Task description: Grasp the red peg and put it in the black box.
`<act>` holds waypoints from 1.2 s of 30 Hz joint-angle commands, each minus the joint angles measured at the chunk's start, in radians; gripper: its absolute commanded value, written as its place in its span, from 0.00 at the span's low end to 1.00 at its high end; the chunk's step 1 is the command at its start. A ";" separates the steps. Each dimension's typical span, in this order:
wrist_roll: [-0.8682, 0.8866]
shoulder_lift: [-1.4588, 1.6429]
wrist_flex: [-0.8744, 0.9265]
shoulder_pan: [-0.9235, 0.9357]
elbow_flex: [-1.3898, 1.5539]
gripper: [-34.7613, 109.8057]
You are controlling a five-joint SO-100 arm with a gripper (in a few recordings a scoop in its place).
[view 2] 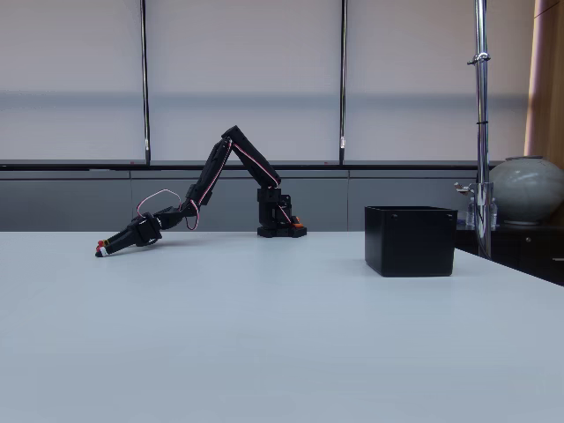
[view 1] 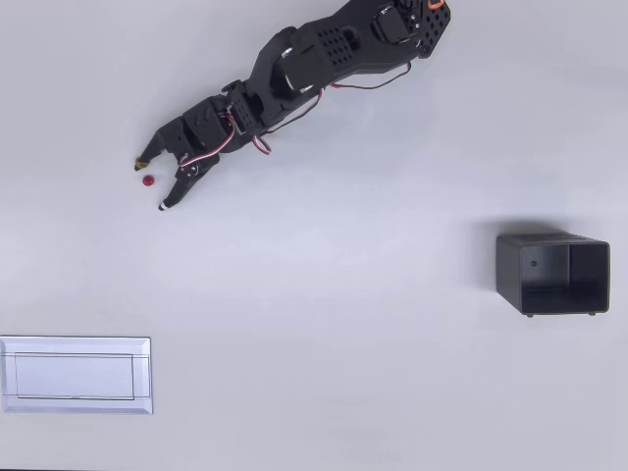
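Observation:
The red peg (view 1: 147, 180) is a tiny dark-red dot lying on the white table at the upper left of the overhead view. My gripper (view 1: 150, 185) is open and lowered to the table, its two fingertips standing either side of the peg without closing on it. In the fixed view my gripper (view 2: 100, 251) reaches low at the left, tips near the tabletop; the peg is too small to make out there. The black box (view 1: 551, 275) stands far to the right, open-topped and empty; it also stands at right in the fixed view (view 2: 410, 240).
A flat white rectangular tray (view 1: 76, 374) lies at the lower left of the overhead view. The arm's base (view 2: 280, 220) stands at the back of the table. A metal pole (view 2: 481, 132) and a round grey vase (view 2: 527, 189) are behind the box.

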 commanded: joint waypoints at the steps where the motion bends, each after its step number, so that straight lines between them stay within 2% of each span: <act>1: -0.009 0.020 0.011 -0.017 0.037 0.44; 9: -0.003 0.021 0.011 -0.020 0.038 0.44; 14: -0.002 0.023 0.011 -0.018 0.038 0.37; 36: -0.023 0.043 -0.057 -0.009 0.029 0.31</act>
